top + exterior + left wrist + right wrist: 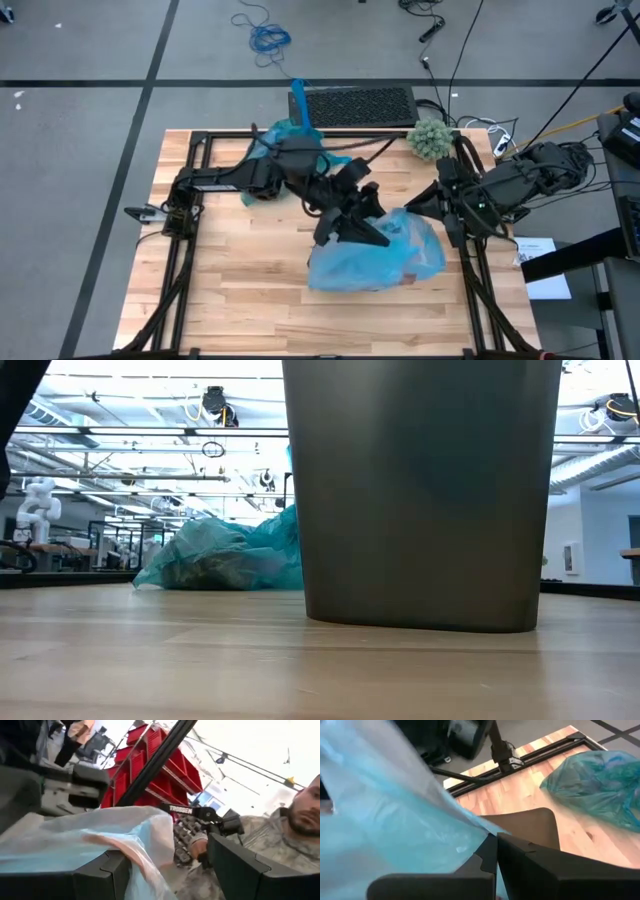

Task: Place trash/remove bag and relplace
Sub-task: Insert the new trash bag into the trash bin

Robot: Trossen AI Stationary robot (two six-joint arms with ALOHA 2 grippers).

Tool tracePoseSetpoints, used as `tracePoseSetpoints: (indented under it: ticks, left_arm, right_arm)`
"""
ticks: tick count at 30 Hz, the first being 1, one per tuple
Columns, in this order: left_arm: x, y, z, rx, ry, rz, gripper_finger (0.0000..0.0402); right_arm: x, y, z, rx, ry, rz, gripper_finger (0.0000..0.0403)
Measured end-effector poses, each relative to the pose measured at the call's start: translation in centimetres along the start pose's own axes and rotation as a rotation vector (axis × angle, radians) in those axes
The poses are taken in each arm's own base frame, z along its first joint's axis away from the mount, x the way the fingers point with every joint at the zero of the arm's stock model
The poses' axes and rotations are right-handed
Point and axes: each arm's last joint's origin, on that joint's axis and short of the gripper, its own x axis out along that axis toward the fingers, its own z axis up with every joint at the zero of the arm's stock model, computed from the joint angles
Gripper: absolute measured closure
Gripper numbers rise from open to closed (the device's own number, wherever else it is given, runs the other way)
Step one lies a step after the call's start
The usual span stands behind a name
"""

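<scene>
Left arm reaches from the left rail across the table middle; left gripper (352,222) sits over the light blue bag (385,262), fingers part open. In the left wrist view bag film drapes between and over the fingers (107,870), but whether it is actually gripped cannot be told.

Right arm folds in from the right rail; right gripper (420,205) is at the bag's right upper edge. Right wrist view: fingers (530,865) pressed together, pinching a fold of the light blue bag (395,820).

Bag covers the grey bin (420,490), which stands upright on the wooden table (240,290), right of centre. A pinkish patch shows through the film at the lower right; trash inside otherwise not discernible.

Filled teal bag (290,135) lies at the far table edge, well apart from the bin. Fuzzy grey-green ball (430,138) sits at the far right corner.

Open board: whole near-left quarter and front strip. Black frame rails border left, right and far edges.

A person (280,845) shows beyond the table in the left wrist view.
</scene>
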Motion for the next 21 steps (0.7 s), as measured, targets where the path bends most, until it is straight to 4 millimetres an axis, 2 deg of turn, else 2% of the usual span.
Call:
tracePoseSetpoints:
  ticks: [4,9,13,18,21]
  left_arm:
    - [-0.6,0.2,0.1,0.032,0.052,0.005,0.0173]
    - [-1.1,1.4,-1.3,-0.029,0.194,0.12,0.0195]
    - [-1.6,2.4,-2.5,-0.058,0.296,0.234,0.0257]
    - [-2.3,3.2,-3.2,-0.063,0.362,0.339,0.037]
    - [-2.9,3.9,-3.3,-0.078,0.379,0.419,0.0393]
  right_arm:
    - [0.1,0.0,-0.1,-0.026,0.014,-0.002,0.0403]
    - [0.1,-0.1,-0.2,-0.05,0.021,-0.017,0.0403]
    - [0.1,-0.1,-0.2,-0.07,0.021,-0.017,0.0402]
    - [0.1,-0.3,-0.3,-0.097,0.024,-0.046,0.0402]
    - [0.1,-0.5,-0.5,-0.106,0.041,-0.06,0.0402]
